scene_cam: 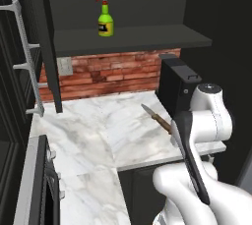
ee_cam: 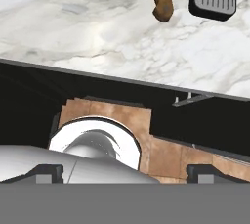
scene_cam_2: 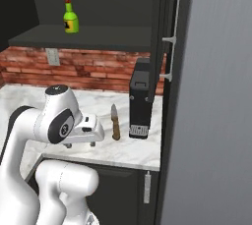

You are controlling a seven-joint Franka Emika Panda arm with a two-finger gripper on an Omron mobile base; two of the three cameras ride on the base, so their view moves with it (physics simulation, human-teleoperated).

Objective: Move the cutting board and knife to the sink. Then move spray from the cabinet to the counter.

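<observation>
The arm sits folded low at the front edge of the tabletop (scene_cam: 88, 140), its claw (ee_cam: 125, 171) pointed down past the marble lip toward the dark cabinet fronts and the brown floor below. The two dark fingertips (ee_cam: 46, 171) stand at the far corners of the hand view, as wide apart as they go, with nothing between them. Open and empty, then, which suits an arm that, by the look of it, is tucked in for travel and not reaching.

Just beyond the marble edge lies the knife (scene_cam_2: 115, 122), one of it, flat on the white stone, brown handle toward the robot and grey blade pointing at the brick wall. Handle-first is a handy lie: a pick from this side should meet wood before steel. Close beside it on the right stands one tall black appliance (scene_cam_2: 141, 102) with a grey grille at its foot, near but apart from the knife.

Farther back runs the red brick wall (scene_cam: 113, 74), with one pale outlet plate set in it.

Highest and farthest, the cabinet (scene_cam: 128, 37) hangs open, its door (scene_cam: 47, 42) swung out to the left. On its dark shelf stands one green spray (scene_cam: 105, 18), upright, red-and-white nozzle on top, alone there and not yet moved. Judging by that, the spray step is still ahead, and the knife too waits for its trip to the sink.
</observation>
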